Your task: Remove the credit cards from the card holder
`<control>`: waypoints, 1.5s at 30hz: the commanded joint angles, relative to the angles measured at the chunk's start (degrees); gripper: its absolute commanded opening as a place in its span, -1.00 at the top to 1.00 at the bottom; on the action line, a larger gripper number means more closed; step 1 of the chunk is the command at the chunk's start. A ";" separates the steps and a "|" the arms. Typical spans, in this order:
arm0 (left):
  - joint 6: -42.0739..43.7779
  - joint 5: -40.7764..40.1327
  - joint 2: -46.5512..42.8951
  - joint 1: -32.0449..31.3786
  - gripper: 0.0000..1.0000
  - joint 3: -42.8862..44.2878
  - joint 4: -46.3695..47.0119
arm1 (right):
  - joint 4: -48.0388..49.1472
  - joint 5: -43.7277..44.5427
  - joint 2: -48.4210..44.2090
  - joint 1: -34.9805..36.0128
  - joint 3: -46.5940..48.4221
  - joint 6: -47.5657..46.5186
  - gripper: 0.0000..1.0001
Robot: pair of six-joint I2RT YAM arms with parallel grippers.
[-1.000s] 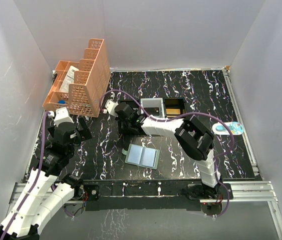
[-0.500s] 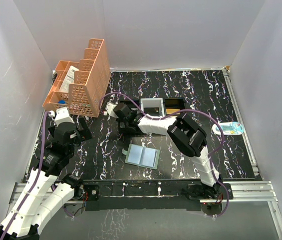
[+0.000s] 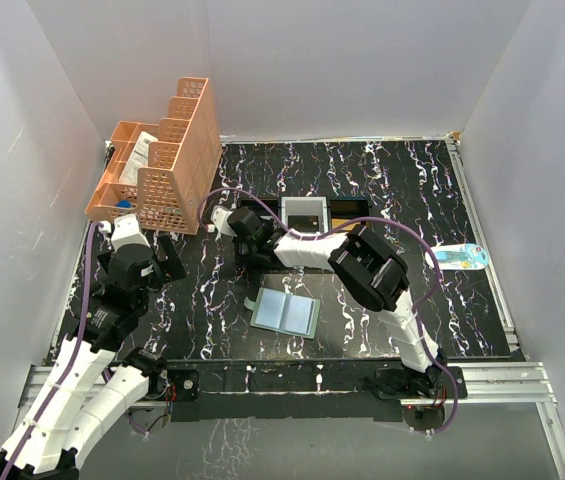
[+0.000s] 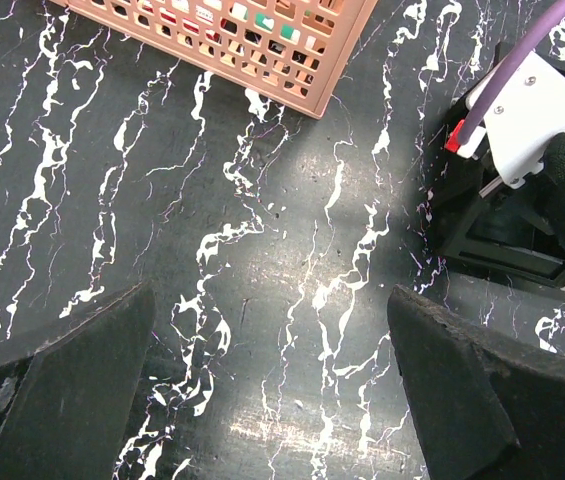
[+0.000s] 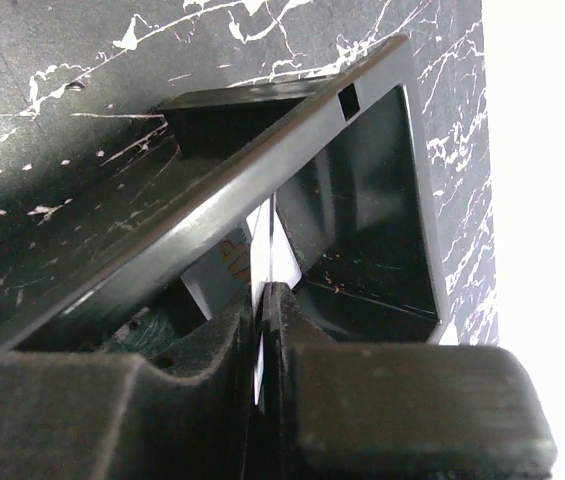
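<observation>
Fingers [image 5: 392, 410] of the right gripper [image 5: 265, 296] are pressed together on a thin white card [image 5: 262, 245]. In the right wrist view the card is seen edge-on and stands upright between the pads. It hangs over a dark compartment of the black-and-white tray [image 5: 292, 150], with one tray wall running diagonally just in front of the fingertips. What is printed on the card cannot be read.

From above, the right arm [image 3: 367, 270] bends back from its base and reaches across to the left end of the tray, hiding that end under its wrist. The two compartments at the tray's right end stay visible, one white-rimmed and one dark.

The left gripper [image 4: 270, 295] is spread wide and holds nothing (both pads frame bare tabletop). It hovers to the left of the tray, well apart from it, with the right arm's white wrist housing between them.

The card holder [image 3: 284, 313] lies open and flat on the near side of the tray, toward the arm bases, apart from both grippers. Its two pale blue-grey panels face up, and a small tab projects from the edge farther from the tray's right end.

An orange lattice organiser [image 3: 162, 165] stands to the left of the tray, farther back. A pale blue oval item [image 3: 459, 257] lies well to the right of the tray at the edge of the black marbled table [image 3: 412, 190]. It is too small to identify.
</observation>
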 commanded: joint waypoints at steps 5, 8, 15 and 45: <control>1.02 0.07 0.02 0.33 -0.97 1.30 0.91 | 0.47 -3.68 -1.88 -0.79 1.56 3.79 0.58; 1.02 0.24 0.15 0.33 -0.97 1.32 0.94 | 0.58 -3.88 -2.15 -0.90 1.70 4.78 0.50; 1.11 0.51 0.45 0.33 -0.97 1.33 0.94 | -0.37 -4.36 -2.09 -1.60 3.12 7.83 0.37; 3.60 8.70 2.82 0.33 -0.97 0.16 4.18 | 9.81 -14.38 -36.71 -2.86 -18.92 44.90 -0.36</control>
